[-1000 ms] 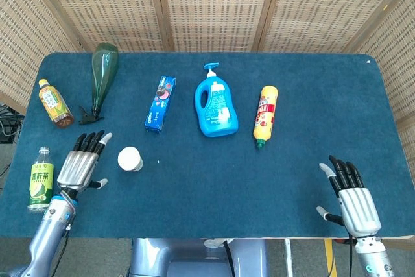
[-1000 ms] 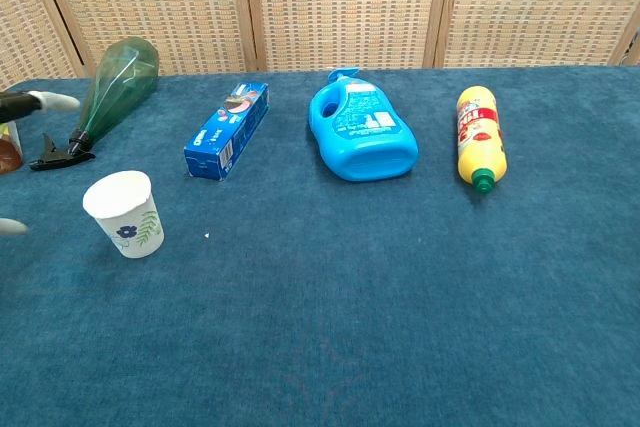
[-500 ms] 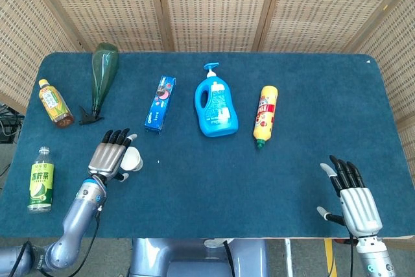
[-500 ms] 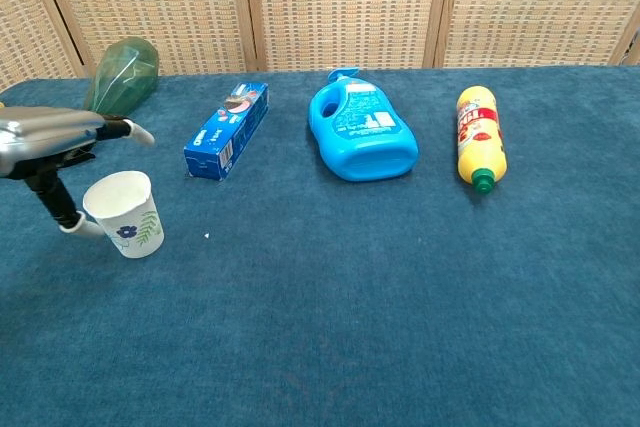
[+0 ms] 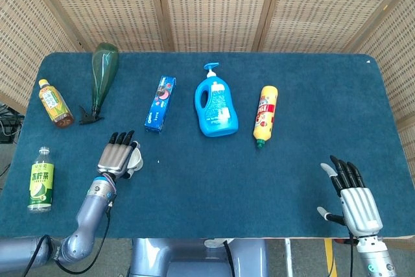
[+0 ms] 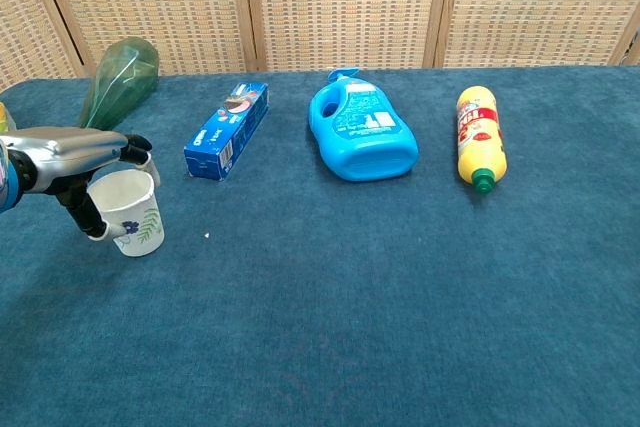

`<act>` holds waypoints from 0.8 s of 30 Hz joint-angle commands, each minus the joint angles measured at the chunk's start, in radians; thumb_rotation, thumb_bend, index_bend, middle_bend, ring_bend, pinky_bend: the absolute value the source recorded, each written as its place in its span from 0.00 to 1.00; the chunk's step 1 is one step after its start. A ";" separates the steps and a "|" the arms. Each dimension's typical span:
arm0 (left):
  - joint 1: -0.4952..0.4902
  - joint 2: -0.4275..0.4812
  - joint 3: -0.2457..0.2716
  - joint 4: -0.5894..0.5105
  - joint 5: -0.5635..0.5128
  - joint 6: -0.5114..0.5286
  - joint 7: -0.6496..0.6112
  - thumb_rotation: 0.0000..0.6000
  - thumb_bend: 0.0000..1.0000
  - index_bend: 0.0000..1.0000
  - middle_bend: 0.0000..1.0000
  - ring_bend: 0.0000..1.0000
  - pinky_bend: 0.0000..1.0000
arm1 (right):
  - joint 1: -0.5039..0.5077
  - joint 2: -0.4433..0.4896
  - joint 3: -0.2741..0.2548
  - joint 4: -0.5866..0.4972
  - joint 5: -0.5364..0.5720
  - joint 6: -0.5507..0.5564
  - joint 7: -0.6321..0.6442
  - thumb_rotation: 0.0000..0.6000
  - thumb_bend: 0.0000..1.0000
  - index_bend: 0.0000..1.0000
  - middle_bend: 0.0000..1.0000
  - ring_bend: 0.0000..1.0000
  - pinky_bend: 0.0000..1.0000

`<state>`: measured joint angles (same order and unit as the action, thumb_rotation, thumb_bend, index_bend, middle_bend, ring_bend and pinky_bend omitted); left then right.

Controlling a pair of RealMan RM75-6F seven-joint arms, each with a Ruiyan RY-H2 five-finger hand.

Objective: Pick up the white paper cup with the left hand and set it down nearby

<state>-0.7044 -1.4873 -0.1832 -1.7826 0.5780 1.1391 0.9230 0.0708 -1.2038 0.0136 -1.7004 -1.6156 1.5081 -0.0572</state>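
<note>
Left hand (image 6: 75,162): at the cup (image 6: 128,213), fingers stretched over its rim and thumb low against its near side; spread around it, not visibly clamped, so the grip cannot be told for sure; likely placed so for a side grasp before lifting.
Right hand (image 5: 353,199): palm down at the near right corner of the table (image 5: 311,108), fingers spread, holding nothing; parked well apart from the work, probably to keep out of the way.
Cup, place: upright on the blue cloth at the near left, in front of the box (image 6: 227,130) and the green bottle (image 6: 115,82); base apparently not yet off the cloth; mostly hidden under the hand in the head view.
Cup, look: white paper, tapered to a narrower base, open mouth up, seemingly empty; small blue flower with green leaves printed on the side; light and thin-walled by the look, so likely to crush under a hard squeeze.
Setting-down room: bare cloth just right of the cup.
Others: blue jug (image 6: 362,133) and yellow bottle (image 6: 480,137), lying flat mid-table, well apart from the cup.
</note>
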 commanded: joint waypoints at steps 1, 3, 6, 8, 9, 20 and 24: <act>-0.003 0.002 0.007 -0.001 0.001 0.005 -0.011 1.00 0.36 0.31 0.00 0.00 0.00 | 0.000 0.001 0.000 0.000 0.002 -0.001 0.001 1.00 0.08 0.00 0.00 0.00 0.10; -0.004 0.005 0.012 -0.001 0.009 0.009 -0.025 1.00 0.36 0.31 0.00 0.00 0.00 | 0.001 0.001 0.000 0.000 0.002 -0.002 0.002 1.00 0.08 0.00 0.00 0.00 0.10; 0.004 0.007 0.015 -0.003 0.042 0.013 -0.072 1.00 0.36 0.32 0.00 0.00 0.00 | 0.000 0.001 -0.001 0.000 0.000 -0.001 0.002 1.00 0.07 0.00 0.00 0.00 0.10; 0.012 0.009 0.013 -0.007 0.070 0.009 -0.119 1.00 0.36 0.32 0.00 0.00 0.00 | 0.001 0.000 -0.001 0.000 0.000 -0.002 0.001 1.00 0.08 0.00 0.00 0.00 0.10; 0.016 0.009 0.012 -0.008 0.082 0.006 -0.138 1.00 0.36 0.32 0.00 0.00 0.00 | 0.001 0.000 -0.001 0.000 0.000 -0.002 0.001 1.00 0.08 0.00 0.00 0.00 0.10; 0.104 -0.071 -0.007 0.076 0.340 -0.010 -0.564 1.00 0.34 0.36 0.00 0.00 0.00 | 0.001 -0.004 -0.002 0.003 0.002 -0.005 -0.003 1.00 0.08 0.00 0.00 0.00 0.10; 0.126 -0.114 -0.005 0.125 0.413 -0.028 -0.713 1.00 0.33 0.36 0.00 0.00 0.00 | 0.002 -0.006 -0.004 0.004 0.002 -0.010 -0.005 1.00 0.08 0.00 0.00 0.00 0.10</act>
<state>-0.6088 -1.5569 -0.1853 -1.7056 0.9184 1.1255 0.3177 0.0732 -1.2100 0.0096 -1.6969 -1.6139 1.4983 -0.0625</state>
